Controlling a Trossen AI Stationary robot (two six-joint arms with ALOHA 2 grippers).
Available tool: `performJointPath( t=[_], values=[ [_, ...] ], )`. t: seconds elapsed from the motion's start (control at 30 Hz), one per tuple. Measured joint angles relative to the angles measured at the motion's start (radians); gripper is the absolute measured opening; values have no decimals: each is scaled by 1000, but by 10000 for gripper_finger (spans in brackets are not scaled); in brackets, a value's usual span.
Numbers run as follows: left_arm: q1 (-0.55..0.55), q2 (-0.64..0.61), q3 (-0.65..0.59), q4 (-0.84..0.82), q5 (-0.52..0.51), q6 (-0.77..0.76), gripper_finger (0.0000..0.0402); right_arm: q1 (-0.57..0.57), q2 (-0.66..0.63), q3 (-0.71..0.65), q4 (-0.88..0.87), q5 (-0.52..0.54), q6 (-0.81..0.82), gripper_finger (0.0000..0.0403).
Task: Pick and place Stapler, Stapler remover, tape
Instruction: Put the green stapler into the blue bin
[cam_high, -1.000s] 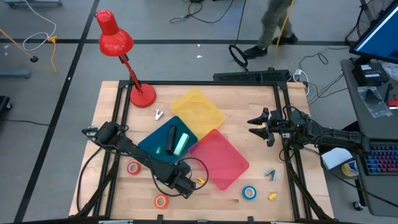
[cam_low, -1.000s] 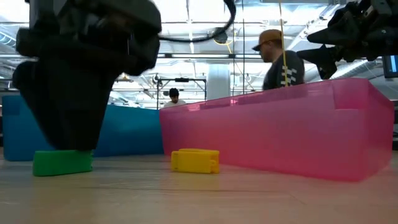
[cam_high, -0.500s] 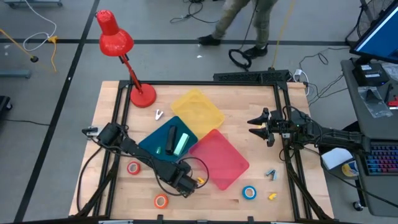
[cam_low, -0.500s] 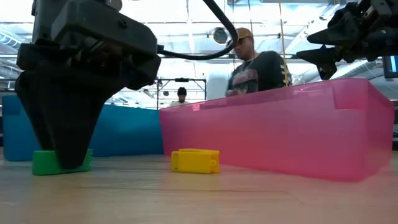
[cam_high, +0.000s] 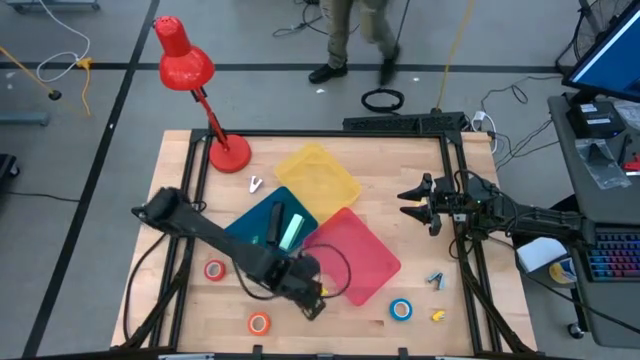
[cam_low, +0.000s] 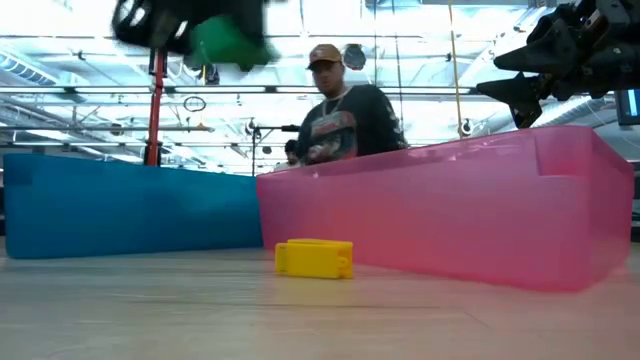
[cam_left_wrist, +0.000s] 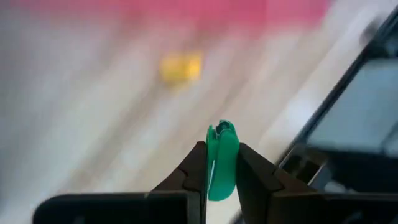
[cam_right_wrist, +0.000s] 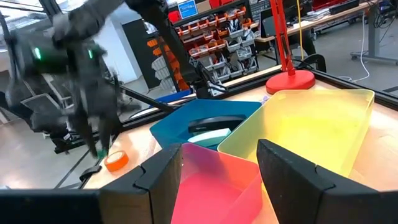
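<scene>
**Inspector:** Left arm?

**Assistant:** The left gripper (cam_high: 312, 300) is over the table's front, beside the pink tray (cam_high: 352, 255). Its fingers (cam_left_wrist: 189, 171) are clamped on a small green staple remover (cam_left_wrist: 221, 160), which stands upright between them. In the low view the remover (cam_low: 228, 42) is well above the tabletop, the gripper blurred around it.

**Inspector:** Right arm?

**Assistant:** The right gripper (cam_high: 409, 202) waits above the table's right side, well apart from the trays. Its fingers (cam_right_wrist: 163, 171) stand spread and hold nothing.

**Inspector:** Trays?

**Assistant:** Three, touching in a cluster: yellow tray (cam_high: 316, 176) toward the lamp (cam_high: 186, 68), blue tray (cam_high: 250, 228) in the middle, pink toward the front. The blue tray holds a dark stapler (cam_high: 275, 224) and a light green stapler (cam_high: 291, 231), side by side.

**Inspector:** Loose items?

**Assistant:** A yellow remover (cam_low: 313, 257) lies on the table just before the pink tray, near the left gripper. A red tape (cam_high: 214, 270) lies left of the blue tray, an orange tape (cam_high: 259, 323) at the front edge, a blue tape (cam_high: 401, 309) to the front right. Near the blue tape are a blue remover (cam_high: 434, 279) and a small yellow piece (cam_high: 438, 315). A white remover (cam_high: 255, 184) lies by the lamp's base.

**Inspector:** Beyond the table?

**Assistant:** A person (cam_low: 342, 115) in a cap, behind the pink tray.
</scene>
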Motion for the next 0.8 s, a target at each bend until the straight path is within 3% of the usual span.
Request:
performJointPath(
  t=[0.2, 0.4, 0.8],
  values=[
    [21, -150, 38, -373, -290, -77, 51, 0, 0, 1, 2, 0, 0, 201],
    [108, -177, 32, -716, -310, -129, 51, 0, 0, 1, 3, 0, 4, 201],
    [277, -178, -298, -564, -152, 36, 51, 0, 0, 1, 4, 0, 4, 201]
  ],
)
